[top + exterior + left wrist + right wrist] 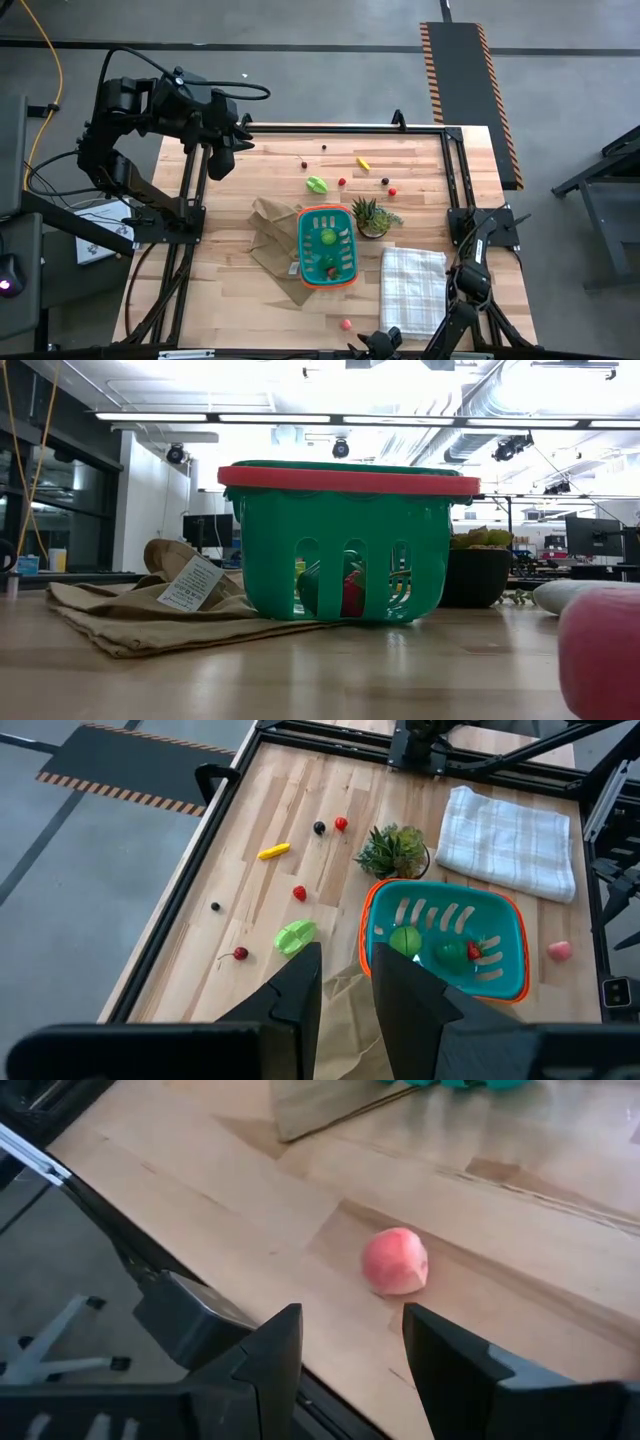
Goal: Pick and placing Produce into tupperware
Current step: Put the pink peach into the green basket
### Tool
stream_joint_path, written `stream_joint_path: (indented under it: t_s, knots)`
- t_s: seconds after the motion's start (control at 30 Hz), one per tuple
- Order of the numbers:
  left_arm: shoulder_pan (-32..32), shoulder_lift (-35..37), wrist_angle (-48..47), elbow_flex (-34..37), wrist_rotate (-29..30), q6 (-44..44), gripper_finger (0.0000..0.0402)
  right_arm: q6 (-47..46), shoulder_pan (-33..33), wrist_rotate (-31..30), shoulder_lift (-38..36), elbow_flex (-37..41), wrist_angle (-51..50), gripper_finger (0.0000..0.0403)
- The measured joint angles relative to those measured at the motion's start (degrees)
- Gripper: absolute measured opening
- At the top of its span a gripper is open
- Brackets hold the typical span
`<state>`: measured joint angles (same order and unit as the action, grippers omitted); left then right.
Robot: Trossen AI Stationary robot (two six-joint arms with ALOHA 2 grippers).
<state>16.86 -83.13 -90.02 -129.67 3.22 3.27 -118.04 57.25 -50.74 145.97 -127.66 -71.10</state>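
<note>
Nearest the front edge of the wooden counter [250, 170], the right end effector [350, 1355] hangs low with its fingers spread apart and nothing between them; just ahead of it lies a pink peach-like piece [395, 1261], alone on the boards and apart from both fingers. The same piece shows from above near the front edge [346, 324] and as a pink blur at the edge of the low view [600, 650]. Beside it, toward the right arm, a white checked cloth [412, 285] lies flat.

Further in stands the teal tupperware [326, 246] with its orange rim, upright, resting partly on a brown paper bag [272, 232] that spreads out to its left. Inside it are a round green piece [326, 237] and a red and green piece [331, 268], perhaps a strawberry, though it is too small to be sure. A spiky potted plant [369, 216] stands just beside the tupperware's far right corner.

Beyond these, loose produce is scattered on the bare wood: a leafy green piece [316, 184], a small red ball [342, 182], a dark berry [384, 181] next to another red ball [392, 191], a yellow piece [363, 163], a cherry [238, 954] and a tiny dark berry [323, 148].

Farthest back, the left end effector [345, 995] is raised over the counter's far left corner, fingers narrowly parted and holding nothing.
</note>
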Motion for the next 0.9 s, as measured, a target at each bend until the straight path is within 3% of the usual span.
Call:
stream_joint_path:
  t_s: [0.9]
  knots:
    - [0.00,-0.20,0.02,0.00,-0.02,1.60,0.0081,2.55,-4.62,15.83,-0.02,-1.51,4.00,0.0167]
